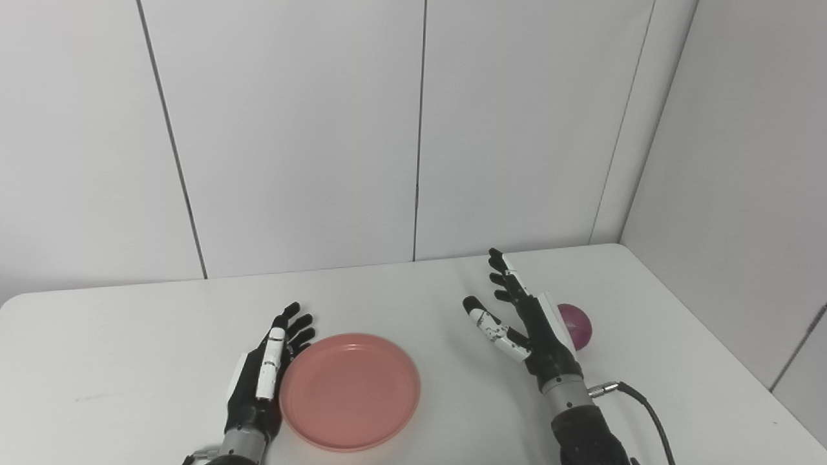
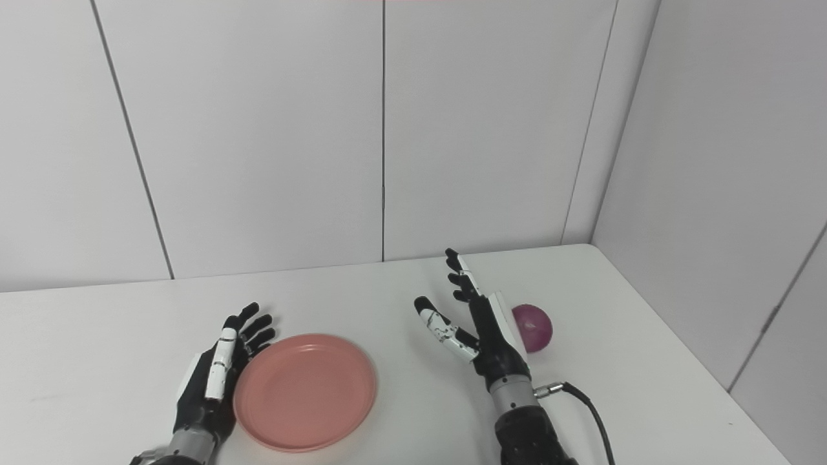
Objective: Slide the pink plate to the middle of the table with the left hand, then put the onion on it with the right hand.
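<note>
- Flat white worktop (image 1: 129, 336) with rounded corners, pushed up against plain white wall panels (image 1: 291, 129) at the back and on the right.
- Round pink plastic plate (image 1: 349, 390) lying flat on the worktop, near the front edge and a little left of the middle. Nothing on it.
- Left black-and-white robot hand (image 1: 265, 371) just beside the plate's left rim, set on its edge with the palm side turned to the plate. Fingers (image 1: 300, 326) stretched out and spread, pointing away toward the back wall. Released, holding nothing. Hard to tell if it touches the rim or only sits right next to it.
- Small round purple-red onion (image 2: 532, 327) resting on the worktop on the right side, well apart from the plate.
- Right black-and-white robot hand (image 1: 526, 323) between the plate and the onion, just beside the onion's left side. Back of the hand toward the onion, hiding part of it in the left eye view. Fingers (image 1: 507, 271) straight and pointing up and away, thumb (image 1: 491, 326) sticking out to the left. Loose and spread, gripping nothing.
- Black cable (image 1: 646, 407) plugged in at the right wrist, curving down to the front edge of the picture.
</note>
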### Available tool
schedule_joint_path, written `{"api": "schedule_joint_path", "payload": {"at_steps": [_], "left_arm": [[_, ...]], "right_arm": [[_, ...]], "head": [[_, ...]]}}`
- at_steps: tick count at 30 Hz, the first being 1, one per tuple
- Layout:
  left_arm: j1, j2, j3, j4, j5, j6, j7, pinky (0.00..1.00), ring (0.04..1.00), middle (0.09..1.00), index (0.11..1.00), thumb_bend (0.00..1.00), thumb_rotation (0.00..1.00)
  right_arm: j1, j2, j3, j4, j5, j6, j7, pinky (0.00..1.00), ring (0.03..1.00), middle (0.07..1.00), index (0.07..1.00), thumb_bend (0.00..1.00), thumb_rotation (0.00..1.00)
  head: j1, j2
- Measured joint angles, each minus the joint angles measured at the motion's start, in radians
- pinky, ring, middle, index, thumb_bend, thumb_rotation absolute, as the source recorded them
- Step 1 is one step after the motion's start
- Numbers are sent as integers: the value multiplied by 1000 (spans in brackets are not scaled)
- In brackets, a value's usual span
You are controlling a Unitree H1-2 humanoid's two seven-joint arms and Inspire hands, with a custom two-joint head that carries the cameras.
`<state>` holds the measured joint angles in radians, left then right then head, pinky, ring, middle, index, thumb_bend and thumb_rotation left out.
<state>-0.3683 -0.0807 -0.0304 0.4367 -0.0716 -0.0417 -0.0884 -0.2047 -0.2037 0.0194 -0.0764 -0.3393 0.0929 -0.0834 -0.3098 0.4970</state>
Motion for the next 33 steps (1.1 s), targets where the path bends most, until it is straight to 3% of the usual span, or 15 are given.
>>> {"api": "schedule_joint_path", "payload": {"at_steps": [13,18,22,24,33], "left_arm": [[-38,25,16,71,-12,-36,-10,875,881,895,906,504,1000],[-48,32,35,87,-31,-49,-19,882,885,894,900,512,1000],[-48,34,45,86,-42,-45,-30,882,880,889,896,516,1000],[-49,36,47,87,-42,-45,-36,876,871,879,889,522,1000],[-64,60,51,112,-59,-54,-60,844,849,861,878,521,1000]], "right_arm": [[-19,-18,-28,22,-35,4,0,894,928,940,955,650,514],[-27,-19,-34,31,-54,9,-2,890,926,938,947,666,517],[-35,-19,-36,22,-104,51,-10,863,919,934,940,677,512],[-38,-19,-39,15,-127,82,-14,861,920,936,939,686,498],[-69,-32,-43,-3,-234,212,-15,808,895,917,920,765,476]], "head": [[-14,-8],[-57,-15],[-83,-18],[-130,-28],[-164,-28]]}}
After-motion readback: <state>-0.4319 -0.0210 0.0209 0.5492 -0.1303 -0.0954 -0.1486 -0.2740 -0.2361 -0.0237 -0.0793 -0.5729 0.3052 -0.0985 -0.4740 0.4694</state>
